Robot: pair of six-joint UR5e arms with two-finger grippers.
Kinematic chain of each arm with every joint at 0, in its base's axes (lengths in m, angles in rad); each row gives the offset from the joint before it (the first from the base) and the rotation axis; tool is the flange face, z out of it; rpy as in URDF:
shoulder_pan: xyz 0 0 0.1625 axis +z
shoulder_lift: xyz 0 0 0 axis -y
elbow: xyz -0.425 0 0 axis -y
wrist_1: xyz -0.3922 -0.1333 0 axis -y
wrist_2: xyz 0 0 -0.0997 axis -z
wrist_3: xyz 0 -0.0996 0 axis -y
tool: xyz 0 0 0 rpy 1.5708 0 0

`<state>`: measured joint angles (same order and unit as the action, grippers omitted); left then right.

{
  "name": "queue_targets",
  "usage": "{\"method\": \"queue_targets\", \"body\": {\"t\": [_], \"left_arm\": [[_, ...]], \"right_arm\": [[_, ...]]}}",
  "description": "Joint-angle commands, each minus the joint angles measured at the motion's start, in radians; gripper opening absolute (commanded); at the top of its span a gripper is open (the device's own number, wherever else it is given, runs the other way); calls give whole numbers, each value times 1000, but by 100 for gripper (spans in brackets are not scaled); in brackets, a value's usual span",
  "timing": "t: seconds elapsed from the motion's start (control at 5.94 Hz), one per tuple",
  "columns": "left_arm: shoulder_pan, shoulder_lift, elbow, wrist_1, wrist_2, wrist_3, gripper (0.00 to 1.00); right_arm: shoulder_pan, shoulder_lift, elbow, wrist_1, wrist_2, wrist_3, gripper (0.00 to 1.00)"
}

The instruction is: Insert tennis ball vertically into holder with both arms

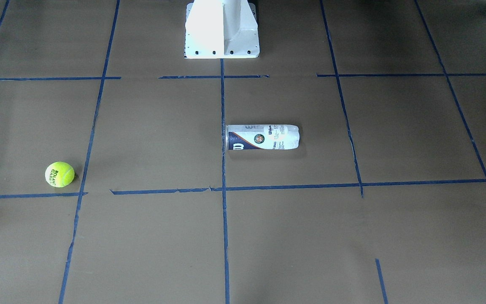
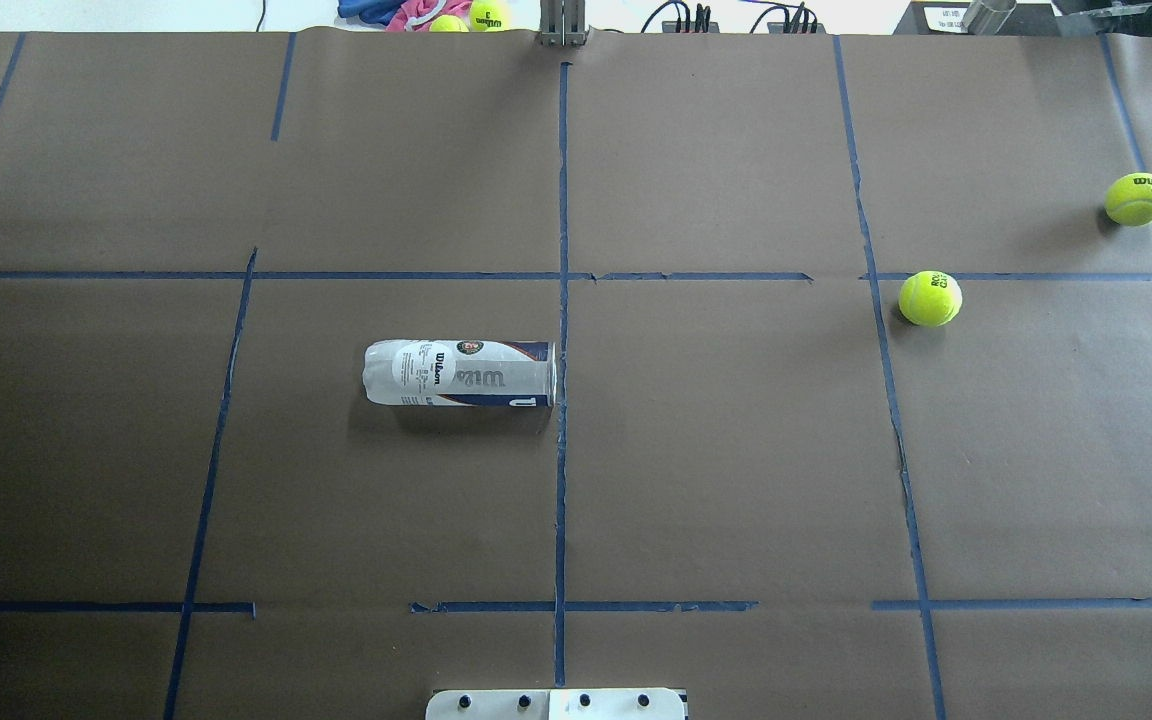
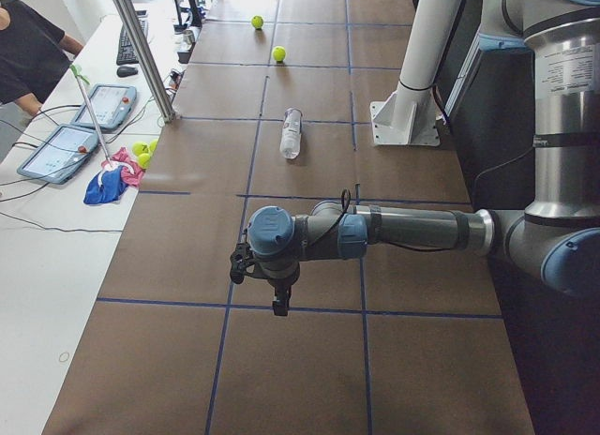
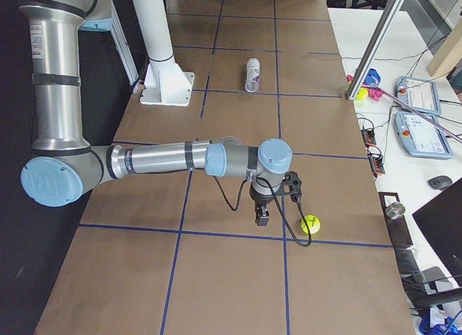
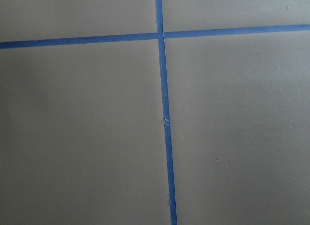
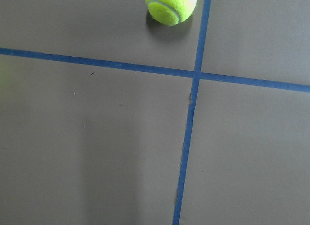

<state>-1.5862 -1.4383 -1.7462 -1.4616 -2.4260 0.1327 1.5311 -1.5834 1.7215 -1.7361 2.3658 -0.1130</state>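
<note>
The tennis ball [image 1: 59, 174] with dark Roland Garros print lies on the brown table, also seen in the overhead view [image 2: 930, 298] and far off in the exterior left view [image 3: 278, 53]. The holder [image 1: 262, 137] is a clear Wilson can lying on its side near the table's middle [image 2: 459, 373] [image 3: 292, 133] [image 4: 252, 74]. My left gripper [image 3: 278, 302] hangs above the table's left end, far from the can. My right gripper [image 4: 261, 216] hangs above the right end. I cannot tell whether either is open or shut. Neither wrist view shows fingers.
A second ball with Wilson print [image 2: 1138, 198] [image 4: 310, 224] lies at the far right, near my right gripper. A ball [image 6: 172, 7] shows at the top of the right wrist view. The white pedestal [image 1: 222, 29] stands at the robot's edge. Blue tape lines cross the table.
</note>
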Motion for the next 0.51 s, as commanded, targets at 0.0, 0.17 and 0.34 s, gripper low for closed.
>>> {"method": "queue_targets", "body": {"t": [0.0, 0.17, 0.34], "left_arm": [[0, 1, -18, -2, -1, -1, 100], [5, 1, -16, -2, -1, 2, 100], [5, -2, -32, -46, -2, 1, 100]], "right_arm": [[0, -1, 16, 1, 0, 9, 100], [0, -1, 45, 1, -2, 7, 100], [0, -13, 46, 0, -3, 9, 100]]}}
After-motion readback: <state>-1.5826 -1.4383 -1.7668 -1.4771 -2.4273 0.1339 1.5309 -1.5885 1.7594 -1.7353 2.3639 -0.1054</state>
